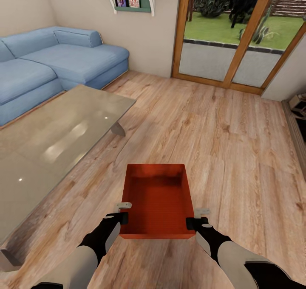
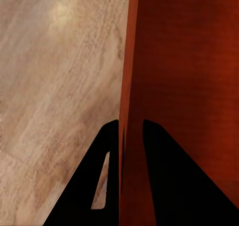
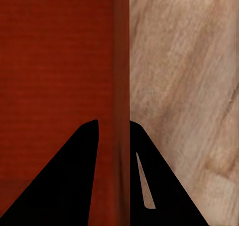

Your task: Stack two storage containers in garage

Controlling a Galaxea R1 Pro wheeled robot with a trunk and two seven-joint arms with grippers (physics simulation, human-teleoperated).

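- One orange-red storage container, open at the top, held up over the light wood floor of the living room.
- Left gripper on the box's left wall, near the close corner; in the left wrist view, two black fingers pinched tight on that thin wall.
- Right gripper on the right wall, same way; black fingers squeezed on the wall edge.
- Grey low table just to the left.
- Blue sofa behind the table.
- Glass doors far ahead, grass outside.
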